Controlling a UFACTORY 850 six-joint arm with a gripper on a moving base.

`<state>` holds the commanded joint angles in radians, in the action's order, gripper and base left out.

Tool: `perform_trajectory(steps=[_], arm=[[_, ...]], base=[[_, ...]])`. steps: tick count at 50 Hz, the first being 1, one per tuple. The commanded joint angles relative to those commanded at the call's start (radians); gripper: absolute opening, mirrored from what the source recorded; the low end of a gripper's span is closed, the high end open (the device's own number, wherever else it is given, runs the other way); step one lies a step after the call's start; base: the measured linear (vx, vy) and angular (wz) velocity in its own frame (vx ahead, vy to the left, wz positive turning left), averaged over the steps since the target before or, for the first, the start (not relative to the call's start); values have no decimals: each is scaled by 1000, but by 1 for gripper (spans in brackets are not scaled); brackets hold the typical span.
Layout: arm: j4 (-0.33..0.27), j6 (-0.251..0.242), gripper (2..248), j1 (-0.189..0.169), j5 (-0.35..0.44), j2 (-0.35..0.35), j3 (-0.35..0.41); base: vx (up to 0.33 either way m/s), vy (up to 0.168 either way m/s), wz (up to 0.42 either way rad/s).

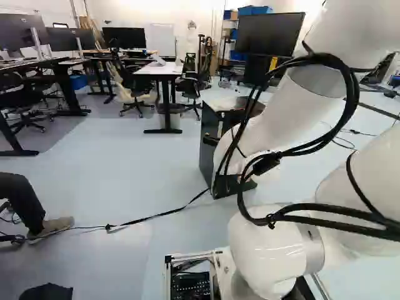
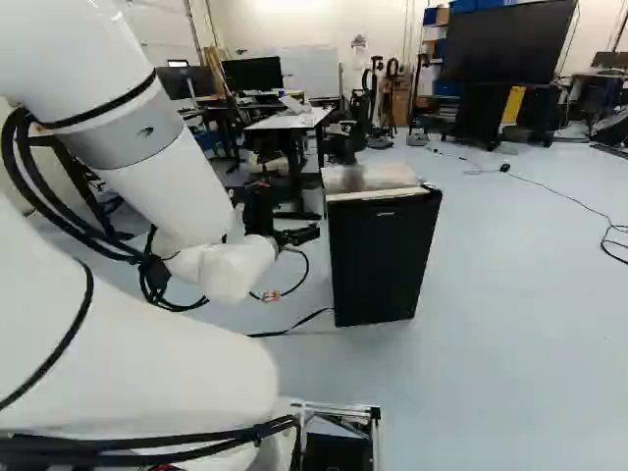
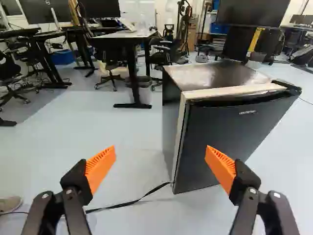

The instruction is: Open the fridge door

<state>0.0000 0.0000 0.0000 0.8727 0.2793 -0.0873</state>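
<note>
In the right base view my gripper (image 2: pixel 294 235) is held up beside the black fridge (image 2: pixel 381 260), on its cable side. The wrist view shows the gripper (image 3: pixel 161 159) wide open, its orange pads far apart with nothing held. Ahead of it stands the small fridge, with a dark door (image 3: pixel 230 137) that looks closed against a pale frame edge (image 3: pixel 183 122). One finger overlaps the door's lower part in this view; no contact can be made out. In the left base view the arm hides much of the fridge (image 1: pixel 208 150).
A black strap (image 3: pixel 132 201) runs over the floor from the fridge's foot. Beyond stand a white-topped desk (image 1: pixel 159 70), office chairs and a large screen (image 2: pixel 508 39). A person's leg and shoe (image 1: pixel 53 226) show at the left of the left base view.
</note>
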Motion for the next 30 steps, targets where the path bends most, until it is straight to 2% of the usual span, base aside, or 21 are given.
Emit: perform_trajectory(steps=[14, 30], arm=[[0, 0, 247, 0, 0, -6, -5], [0, 0, 247, 3, 0, -42, -36]], base=[[0, 0, 0], [0, 0, 0]])
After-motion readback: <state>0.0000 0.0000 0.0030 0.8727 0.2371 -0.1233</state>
